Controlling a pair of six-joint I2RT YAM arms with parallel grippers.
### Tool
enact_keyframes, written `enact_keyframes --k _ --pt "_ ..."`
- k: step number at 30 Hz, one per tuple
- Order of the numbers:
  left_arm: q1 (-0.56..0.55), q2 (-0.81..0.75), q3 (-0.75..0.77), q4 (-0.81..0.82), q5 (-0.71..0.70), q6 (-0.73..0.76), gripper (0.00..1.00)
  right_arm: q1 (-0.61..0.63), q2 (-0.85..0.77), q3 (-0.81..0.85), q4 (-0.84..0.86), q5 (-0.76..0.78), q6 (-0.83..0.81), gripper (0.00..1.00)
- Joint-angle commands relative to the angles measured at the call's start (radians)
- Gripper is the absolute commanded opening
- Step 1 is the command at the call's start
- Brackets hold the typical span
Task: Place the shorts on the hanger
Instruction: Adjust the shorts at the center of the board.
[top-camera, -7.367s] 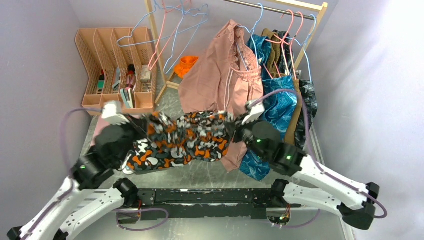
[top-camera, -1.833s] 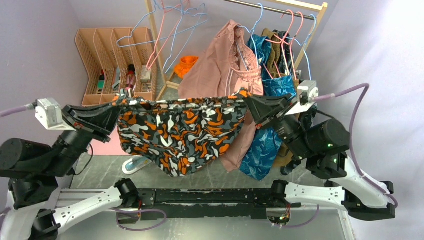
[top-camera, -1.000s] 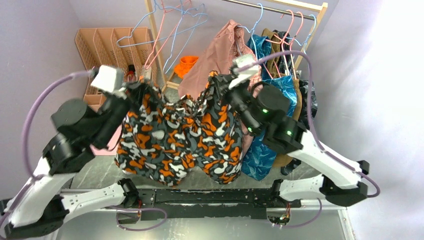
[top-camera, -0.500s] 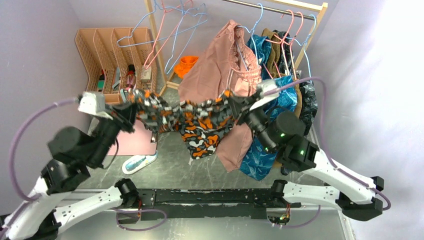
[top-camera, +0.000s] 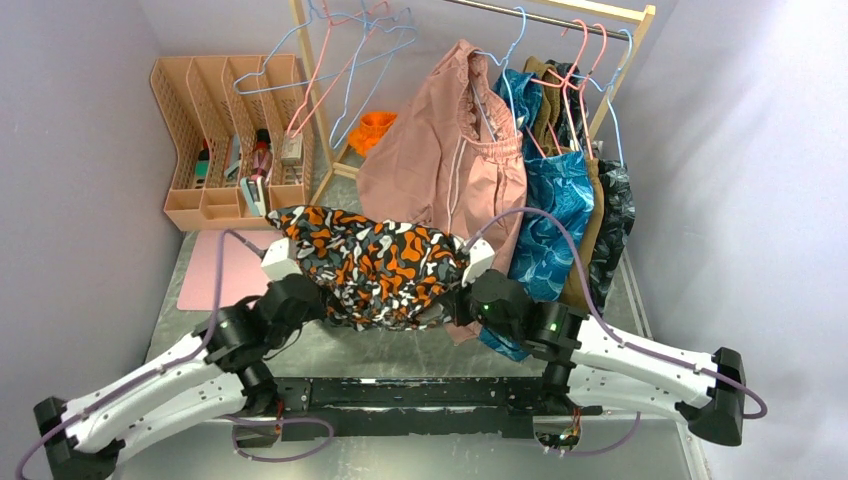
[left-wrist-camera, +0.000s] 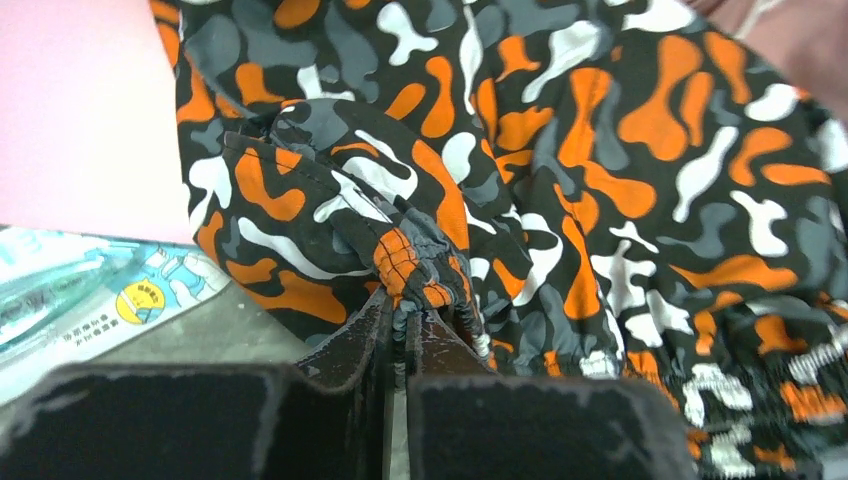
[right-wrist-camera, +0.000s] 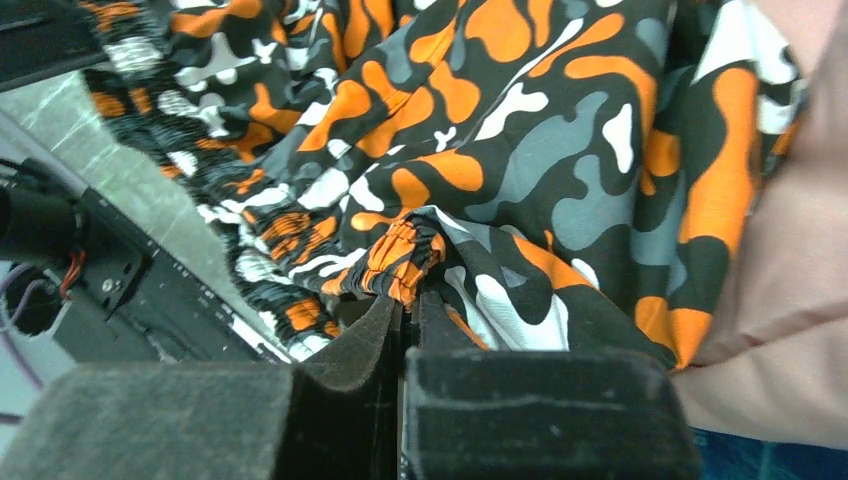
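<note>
Passage behind the shorts (top-camera: 370, 265) is blocked by the hanging dusty-pink garment (top-camera: 445, 160), and behind-right by the blue leaf-print garment (top-camera: 550, 215). Left of the shorts, room is left above the pink mat (top-camera: 215, 270); behind-left, it is closed off by the peach file organizer (top-camera: 225, 130). A strip of table (top-camera: 400, 346) lies open in front.

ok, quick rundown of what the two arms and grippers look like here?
Left arm and right arm: white links with rows of small holes, and round black joint housings carrying green lights. A lavender cable loops off each wrist, next to a white camera block. Left gripper and right gripper: two matte black wedge-shaped fingers each.
</note>
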Motion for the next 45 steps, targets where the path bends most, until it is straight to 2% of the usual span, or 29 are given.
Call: enact_keyframes --k 1,3,6,9,12,14,17,21,25,33,41,45 --pt "0.003 0.149 0.064 -0.083 -0.043 -0.145 0.07 -0.002 0.038 0.033 -0.039 -0.142 0.025 0.10" --pt "0.003 0.191 0.060 -0.079 -0.038 -0.149 0.07 -0.003 0.053 0.066 -0.076 -0.175 -0.007 0.29" --pt "0.003 0.197 0.036 -0.038 -0.023 -0.140 0.07 -0.003 0.047 0.136 -0.118 -0.193 -0.093 0.54" --pt "0.003 0.158 0.006 -0.013 -0.018 -0.137 0.07 -0.002 0.072 0.254 -0.152 -0.262 -0.182 0.63" --pt "0.002 0.114 -0.015 0.006 -0.023 -0.132 0.07 0.002 0.185 0.366 -0.191 -0.369 -0.239 0.65" --pt "0.003 0.094 -0.017 0.006 -0.035 -0.130 0.07 0.027 0.251 0.387 -0.166 -0.383 -0.263 0.64" --pt "0.003 0.090 -0.011 -0.025 -0.046 -0.143 0.07 0.063 0.346 0.364 -0.088 -0.358 -0.275 0.59" --pt "0.003 0.088 -0.021 -0.065 -0.038 -0.176 0.07 0.069 0.443 0.253 0.077 -0.384 -0.243 0.55" --pt "0.003 0.060 -0.039 -0.065 -0.029 -0.180 0.07 0.073 0.521 0.199 0.214 -0.348 -0.217 0.54" --pt "0.003 0.028 -0.037 -0.080 -0.032 -0.165 0.07 0.088 0.597 0.121 0.413 -0.274 -0.177 0.67" --pt "0.003 0.009 -0.035 -0.096 -0.024 -0.173 0.07 0.144 0.720 0.157 0.399 -0.095 -0.173 0.69" --pt "0.003 -0.002 -0.033 -0.104 -0.021 -0.178 0.07 0.148 0.763 0.173 0.391 -0.065 -0.166 0.69"
